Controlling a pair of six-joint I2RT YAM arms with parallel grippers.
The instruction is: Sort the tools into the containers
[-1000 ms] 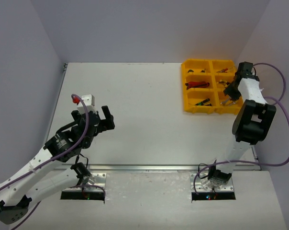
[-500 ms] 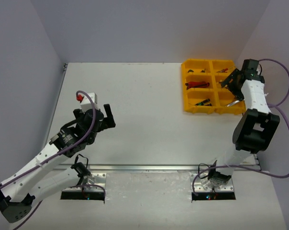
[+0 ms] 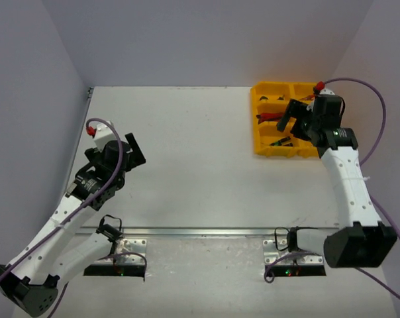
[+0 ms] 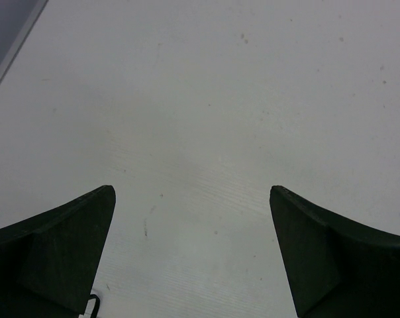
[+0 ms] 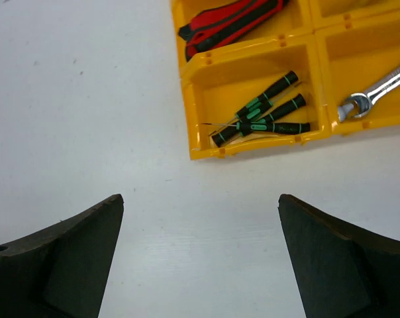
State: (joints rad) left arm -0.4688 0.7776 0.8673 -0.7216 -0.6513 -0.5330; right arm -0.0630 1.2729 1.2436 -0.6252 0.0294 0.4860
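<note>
From the top external view, shows the left end effector (image 3: 134, 152) spread wide and holding nothing, well above the white counter (image 3: 200, 172). Puts the yellow tray (image 3: 255, 136) well apart from it, far off to its right. Finds the right end effector (image 3: 293, 118) above the left column of that tray, with jaws wide and nothing between them. Catches red-and-black cutters (image 3: 269, 118) in the middle-left compartment just beside it, and green-handled screwdrivers (image 3: 280, 141) in the compartment on its near side. From the left wrist, gives only plain counter (image 4: 200, 99) ahead of and between the two dark jaws of the left end effector (image 4: 193, 255), set far apart and gripping nothing. From the right wrist, shows the right end effector (image 5: 200, 262) gaping, with only counter (image 5: 87, 132) between its jaws. Places the tray (image 5: 253, 148) ahead of it and a little to its right, not touching. Shows a few green-handled screwdrivers (image 5: 263, 116) lying together, slantwise, in the nearest compartment ahead. Sets a silver wrench (image 5: 379, 87) in the compartment to the right of that one. Leaves the cutters (image 5: 230, 23) in the compartment beyond the screwdrivers, partly cut off by the top edge.
</note>
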